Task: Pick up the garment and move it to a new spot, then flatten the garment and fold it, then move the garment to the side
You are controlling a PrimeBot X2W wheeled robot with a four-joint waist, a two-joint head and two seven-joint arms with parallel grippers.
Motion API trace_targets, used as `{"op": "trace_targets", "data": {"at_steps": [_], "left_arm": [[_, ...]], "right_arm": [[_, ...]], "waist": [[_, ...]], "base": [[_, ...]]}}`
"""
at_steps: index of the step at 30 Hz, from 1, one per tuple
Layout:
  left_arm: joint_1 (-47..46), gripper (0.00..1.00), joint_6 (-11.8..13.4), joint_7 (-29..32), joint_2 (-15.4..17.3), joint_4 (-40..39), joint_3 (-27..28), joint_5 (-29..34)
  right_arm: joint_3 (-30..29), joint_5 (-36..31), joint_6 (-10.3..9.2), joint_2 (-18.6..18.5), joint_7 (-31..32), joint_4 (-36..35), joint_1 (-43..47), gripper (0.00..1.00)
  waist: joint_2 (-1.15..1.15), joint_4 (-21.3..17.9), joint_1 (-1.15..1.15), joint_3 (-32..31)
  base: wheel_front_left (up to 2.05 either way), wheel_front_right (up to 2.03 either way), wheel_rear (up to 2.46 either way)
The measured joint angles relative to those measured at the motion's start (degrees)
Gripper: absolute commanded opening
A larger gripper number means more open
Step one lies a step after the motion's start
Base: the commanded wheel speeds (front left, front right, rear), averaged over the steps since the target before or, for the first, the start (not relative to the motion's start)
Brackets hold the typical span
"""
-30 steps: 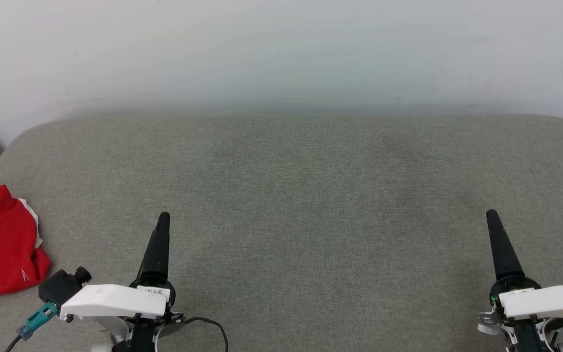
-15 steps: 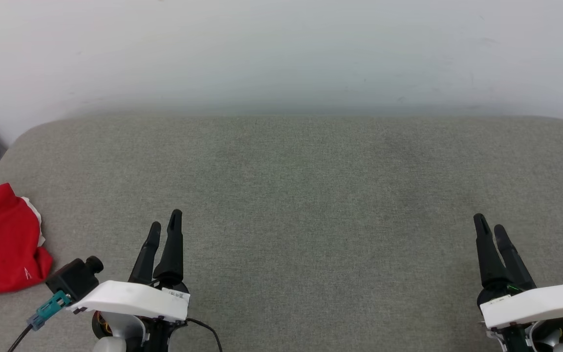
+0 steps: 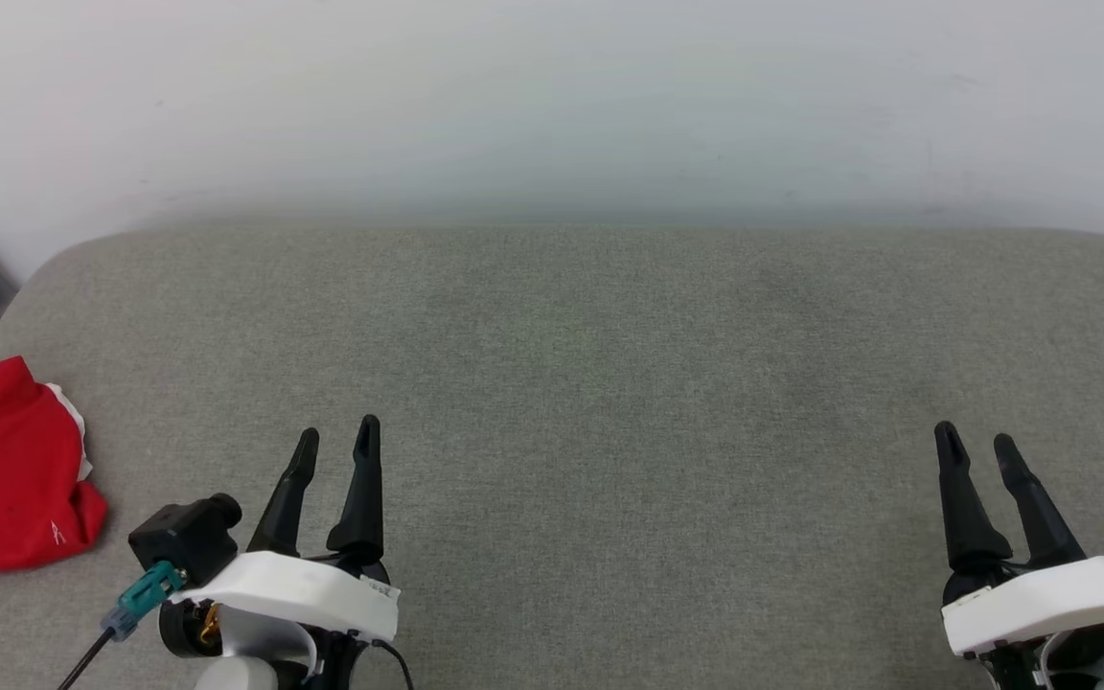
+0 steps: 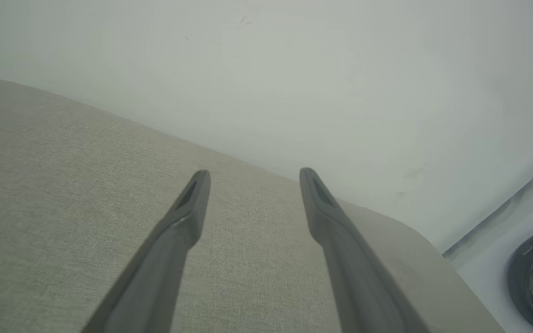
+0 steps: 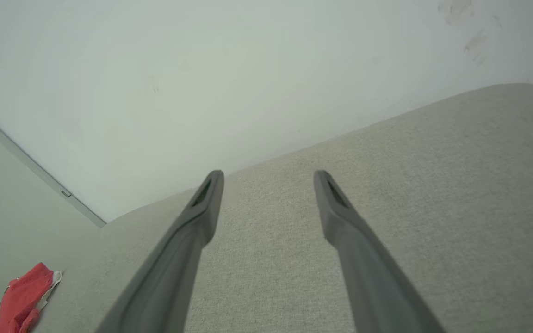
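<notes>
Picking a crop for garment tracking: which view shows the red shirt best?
Head view: the garment lies bunched far left on the cushion, large, though cut by the frame edge. Right wrist view catches it small and distant in the lower-left corner. Left wrist view faces the wall instead.

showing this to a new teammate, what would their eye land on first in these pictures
The red garment stands out first, a bunched heap with a white edge at the far left of the grey padded surface. Next come the two dark-fingered grippers at the bottom of the head view, the left gripper and the right gripper. Both are open and neither touches the garment.
</notes>
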Motion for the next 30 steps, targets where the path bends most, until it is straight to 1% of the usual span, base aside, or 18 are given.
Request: {"op": "trace_targets", "data": {"at_steps": [16,23,30], "left_arm": [[-0.11,1.00,1.58,-2.24,1.04,1.59,-1.16,9.96],[-0.28,1.00,2.10,-3.13,1.19,2.15,-1.57,13.46],[-0.31,1.00,2.47,-4.10,1.23,2.87,-1.96,16.44]], "right_arm": [[-0.30,-10.37,0.01,0.01,0.76,-2.34,1.29,1.00],[-0.70,-14.07,0.01,0.01,1.02,-2.76,1.51,1.00],[-1.12,-16.31,0.01,0.01,1.03,-3.05,2.08,1.00]], "waist": [[0.00,0.34,0.00,-0.14],[0.00,0.42,0.00,-0.17],[0.00,0.39,0.00,-0.20]], "base": [[0.00,0.00,0.00],[0.00,0.00,0.00],[0.00,0.00,0.00]]}}
